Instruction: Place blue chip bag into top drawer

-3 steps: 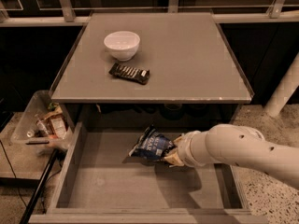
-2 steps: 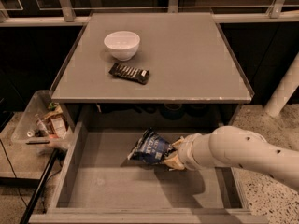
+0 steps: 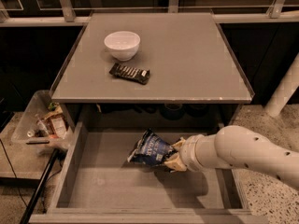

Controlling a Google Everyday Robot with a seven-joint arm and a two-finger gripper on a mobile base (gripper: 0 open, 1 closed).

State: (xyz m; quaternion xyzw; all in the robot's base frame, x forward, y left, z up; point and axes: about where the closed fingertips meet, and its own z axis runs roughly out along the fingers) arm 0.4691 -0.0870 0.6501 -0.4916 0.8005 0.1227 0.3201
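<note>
Your gripper (image 3: 173, 154) is down inside the open drawer, a little right of its middle. The tan fingers (image 3: 173, 162) are loosening on the right end of the blue chip bag (image 3: 150, 149). The bag juts out to the claw's left, tilted and crinkled. I cannot tell whether its low corner is touching the floor yet.

Under and around the claw is the top drawer (image 3: 112, 188), pulled well out, with bare grey floor to the claw's left and in front of it. The white arm (image 3: 243, 154) trails off to the claw's right, over the drawer's side wall.

You're at the placing step: the bag is within the drawer's walls but not fully released. The next move, as I read it, is to stay at this height and keep opening the fingers so the bag settles flat. Then draw back up and to the right, staying clear of the cabinet top (image 3: 196, 55) beyond the claw. The white bowl (image 3: 122, 44) and black bar (image 3: 130, 73) up there are no concern.
</note>
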